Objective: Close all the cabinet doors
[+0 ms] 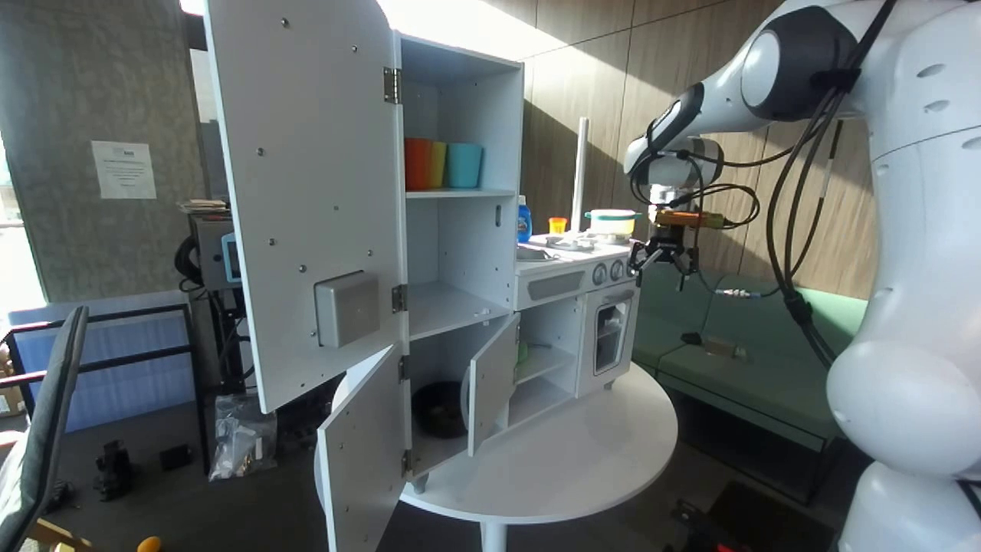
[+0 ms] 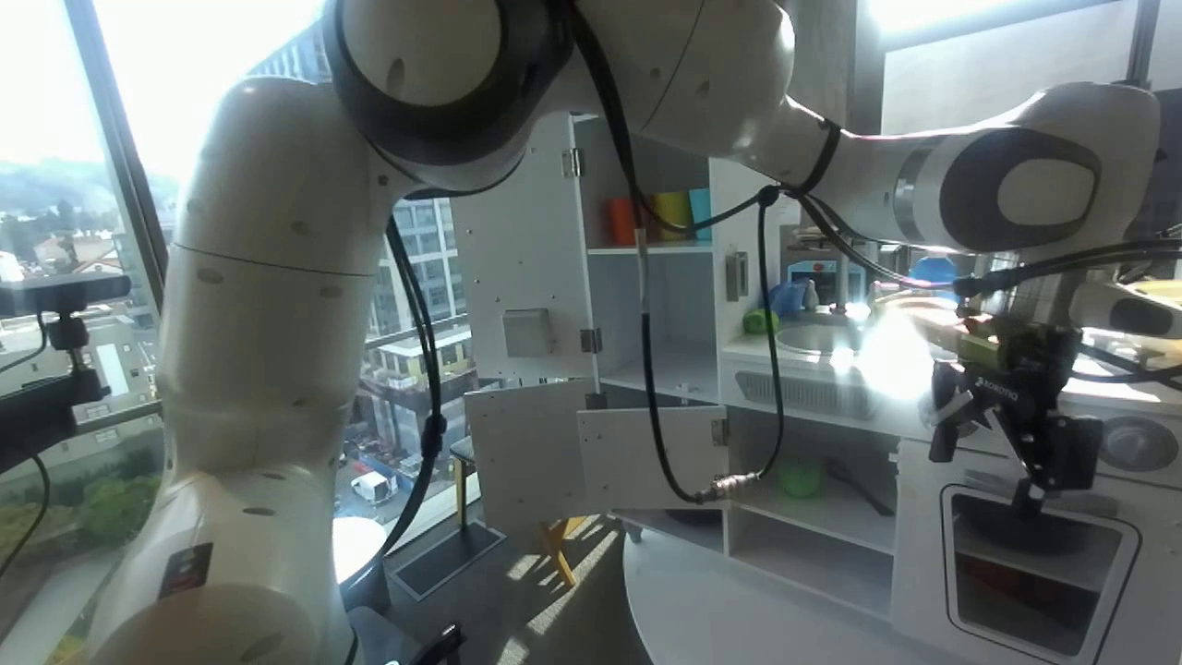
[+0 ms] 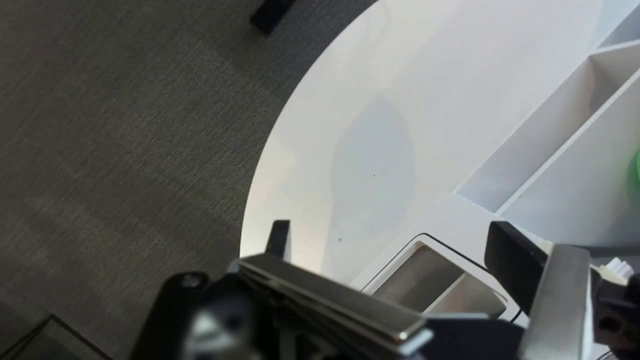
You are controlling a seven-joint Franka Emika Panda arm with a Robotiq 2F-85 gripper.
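A white cabinet (image 1: 479,245) stands on a round white table (image 1: 582,460). Its tall door (image 1: 322,176) is swung open, reaching out past the table's edge, and the lower door (image 1: 372,452) beneath it also juts beyond that edge. A smaller door (image 1: 493,383) stands ajar over the table. The gripper (image 3: 396,250) hangs near the oven front (image 1: 611,337), apart from all three doors, its fingers (image 3: 515,265) spread.
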